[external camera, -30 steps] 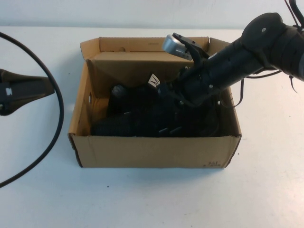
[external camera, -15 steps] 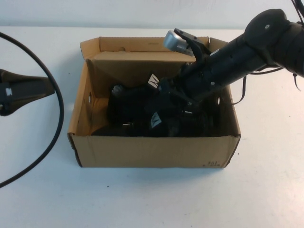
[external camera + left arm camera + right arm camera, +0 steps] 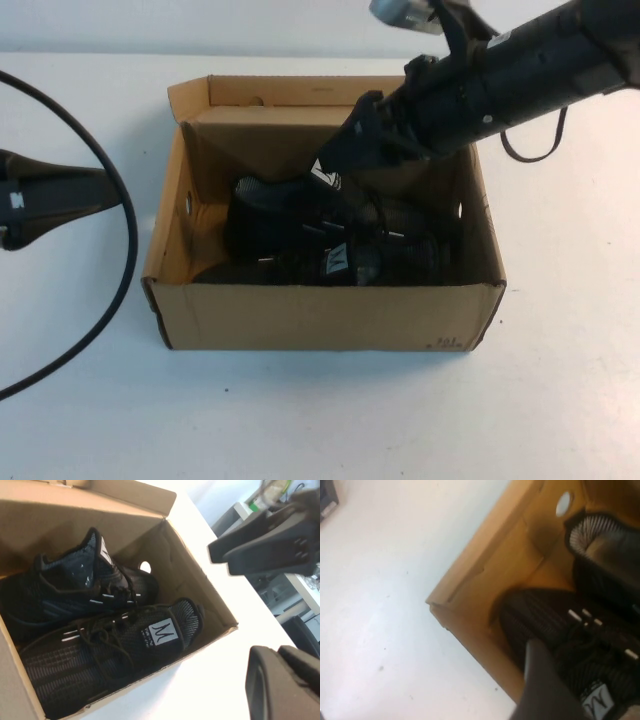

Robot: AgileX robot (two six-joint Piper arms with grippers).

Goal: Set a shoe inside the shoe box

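An open cardboard shoe box [image 3: 320, 318] stands mid-table with two black shoes side by side inside. The front shoe [image 3: 345, 262] shows a white tongue label; the back shoe [image 3: 262, 208] lies behind it. Both show in the left wrist view, front shoe [image 3: 125, 650] and back shoe [image 3: 80, 585], inside the box [image 3: 200, 575]. My right gripper [image 3: 340, 160] hangs open and empty above the box's back half, clear of the shoes. One of its fingers [image 3: 540, 680] shows over the front shoe [image 3: 600, 650]. My left gripper [image 3: 60, 195] is shut and empty, left of the box.
A black cable [image 3: 125, 250] loops over the white table [image 3: 560, 400] left of the box. The box's lid flap [image 3: 300, 92] stands up at the back. Office furniture shows beyond the table edge in the left wrist view.
My right gripper has risen out of the box, up and back to the right. The shoe with the label stays lying in the box's front. The left arm has not moved.
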